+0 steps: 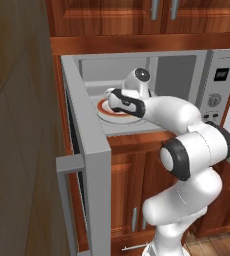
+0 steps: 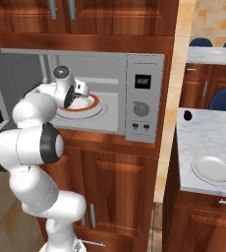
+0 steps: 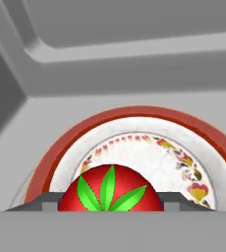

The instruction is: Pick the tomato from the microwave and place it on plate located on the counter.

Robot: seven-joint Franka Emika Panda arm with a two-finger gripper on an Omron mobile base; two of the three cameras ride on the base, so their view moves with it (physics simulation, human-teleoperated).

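Landmark: microwave [image 2: 134,93], door swung wide open.
Arm: reaching into the microwave cavity, over the red-rimmed plate [image 1: 106,107].
Jaws [image 3: 110,205]: low over the red-rimmed plate inside the microwave, one dark tip [image 3: 48,203] on each side of the tomato [image 3: 110,192]; clamped or merely beside it, cannot tell.
Tomato: inside the microwave, on the red-rimmed plate, green stem top showing.
Plate [image 2: 214,169]: right of the microwave, on the counter [image 2: 208,130].

The small round red tomato [image 3: 110,192] is looking smooth and glossy; the silver-grey metal microwave [image 1: 137,75] is showing a matt cavity; the pale stone-look counter [image 2: 213,133] is topping polished reddish-brown wooden cabinets [image 2: 115,182].
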